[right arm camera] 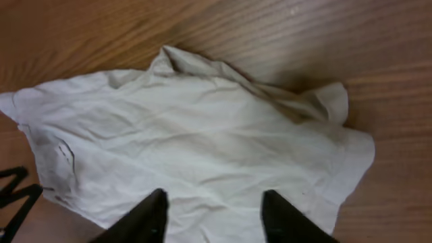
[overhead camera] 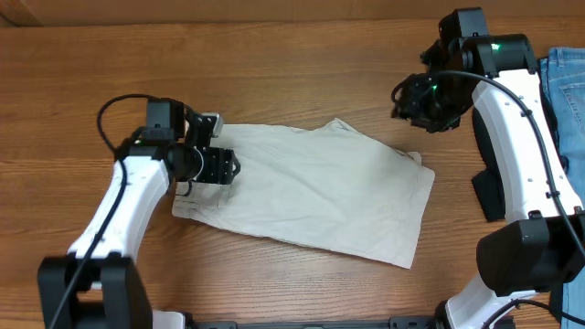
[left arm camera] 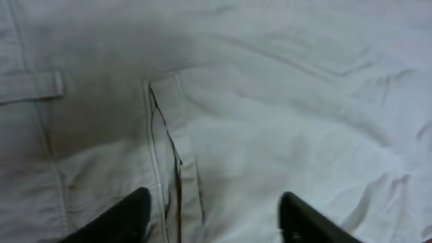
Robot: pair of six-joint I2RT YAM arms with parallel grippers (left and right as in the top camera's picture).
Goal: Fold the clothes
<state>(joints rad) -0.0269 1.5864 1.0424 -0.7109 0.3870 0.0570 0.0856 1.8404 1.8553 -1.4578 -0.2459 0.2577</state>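
The cream khaki shorts (overhead camera: 311,187) lie spread flat and a little wrinkled on the wooden table. My left gripper (overhead camera: 222,167) is open just above their left edge. In the left wrist view its fingers (left arm camera: 214,216) straddle a stitched seam and pocket slit of the shorts (left arm camera: 283,101), with a belt loop at the left. My right gripper (overhead camera: 416,102) is open and empty, raised above the table beyond the shorts' upper right corner. The right wrist view shows its fingers (right arm camera: 212,212) apart over the shorts (right arm camera: 202,128), not touching them.
Blue denim jeans (overhead camera: 569,91) lie at the table's right edge, behind the right arm. A black flat object (overhead camera: 487,194) sits by the right arm's base. Bare wooden table (overhead camera: 274,73) surrounds the shorts.
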